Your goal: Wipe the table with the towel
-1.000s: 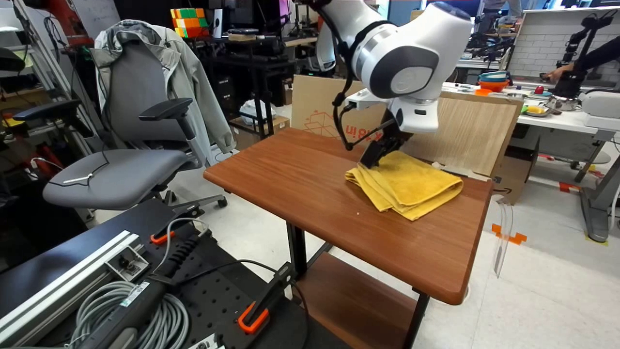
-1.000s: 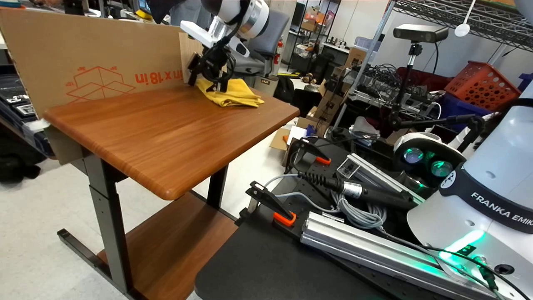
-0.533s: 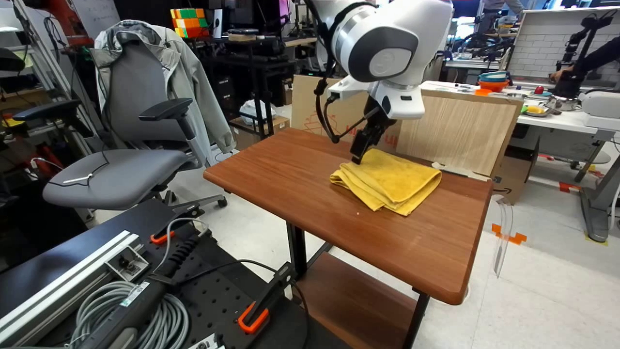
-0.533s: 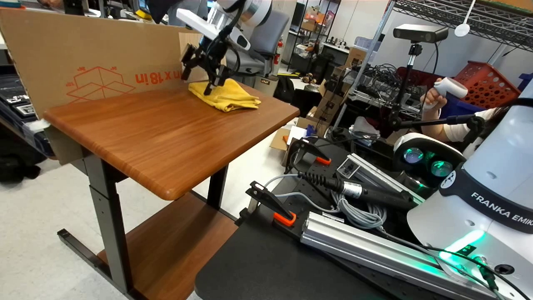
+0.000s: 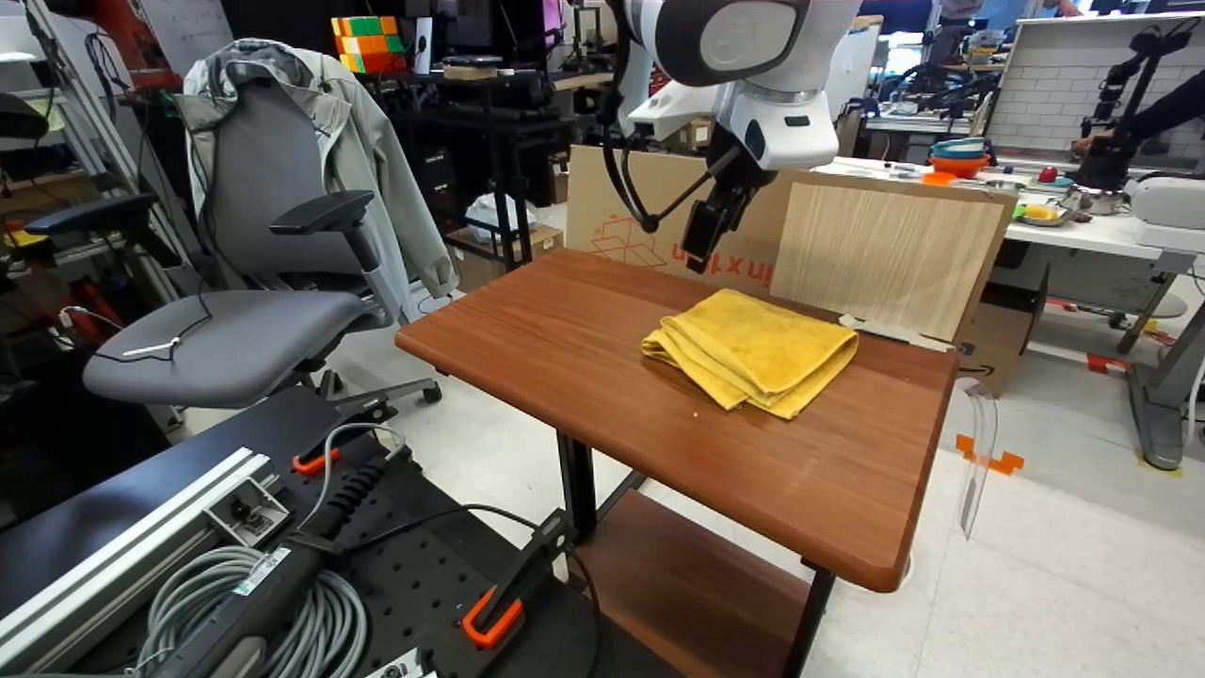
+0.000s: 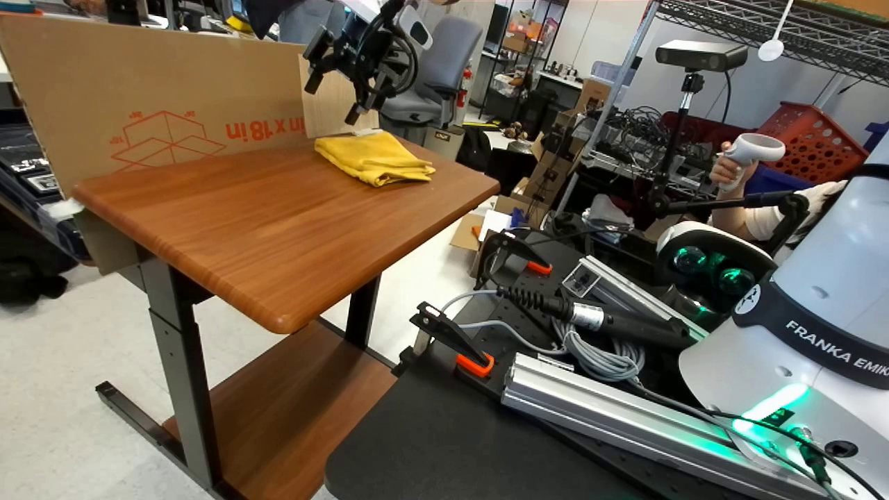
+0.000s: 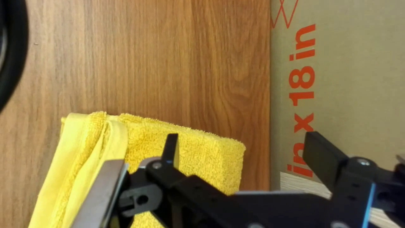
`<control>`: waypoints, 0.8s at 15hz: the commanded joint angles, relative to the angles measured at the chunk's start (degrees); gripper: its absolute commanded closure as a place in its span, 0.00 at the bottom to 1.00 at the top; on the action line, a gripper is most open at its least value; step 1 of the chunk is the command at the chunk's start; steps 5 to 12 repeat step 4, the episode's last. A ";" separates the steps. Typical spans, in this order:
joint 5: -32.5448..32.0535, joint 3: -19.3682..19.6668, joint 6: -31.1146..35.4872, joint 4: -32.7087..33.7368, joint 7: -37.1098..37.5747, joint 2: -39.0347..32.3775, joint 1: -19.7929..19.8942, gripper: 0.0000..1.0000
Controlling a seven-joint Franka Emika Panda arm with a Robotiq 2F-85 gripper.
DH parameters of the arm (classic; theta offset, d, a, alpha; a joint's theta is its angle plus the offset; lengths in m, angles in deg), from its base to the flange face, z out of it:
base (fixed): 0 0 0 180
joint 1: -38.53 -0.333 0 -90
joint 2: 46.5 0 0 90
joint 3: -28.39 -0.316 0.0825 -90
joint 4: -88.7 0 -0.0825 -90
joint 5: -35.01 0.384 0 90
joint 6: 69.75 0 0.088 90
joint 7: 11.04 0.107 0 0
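Note:
The yellow folded towel [image 5: 758, 344] lies on the brown wooden table [image 5: 584, 330], near its back edge. It also shows in an exterior view [image 6: 375, 158] and in the wrist view [image 7: 202, 152]. My gripper [image 6: 333, 101] is raised above the towel and apart from it, tilted. In the wrist view its two black fingers stand wide apart with nothing between them; the gap between the tips [image 7: 243, 137] looks onto the table and cardboard beyond. One finger overlaps the towel in that view. The fingers are small and dark in an exterior view [image 5: 698, 259].
An upright cardboard sheet [image 6: 173, 90] with red print stands along the table's back edge, with a light wood panel [image 5: 885, 254] against it. A black bench [image 5: 452, 556] with clamps and cables stands in front. A hand holds a white controller [image 6: 757, 147].
The towel slid a little left along the table, in both exterior views, between one second and half a second ago. Since then it lies still, and my gripper has risen off it.

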 commanded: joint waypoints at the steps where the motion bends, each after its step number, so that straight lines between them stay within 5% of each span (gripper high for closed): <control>1: 1.02 1.38 -0.44 0.22 -0.54 -0.37 -1.14 0.00; 12: 1.01 1.39 -0.43 0.43 -0.53 -0.60 -1.17 0.00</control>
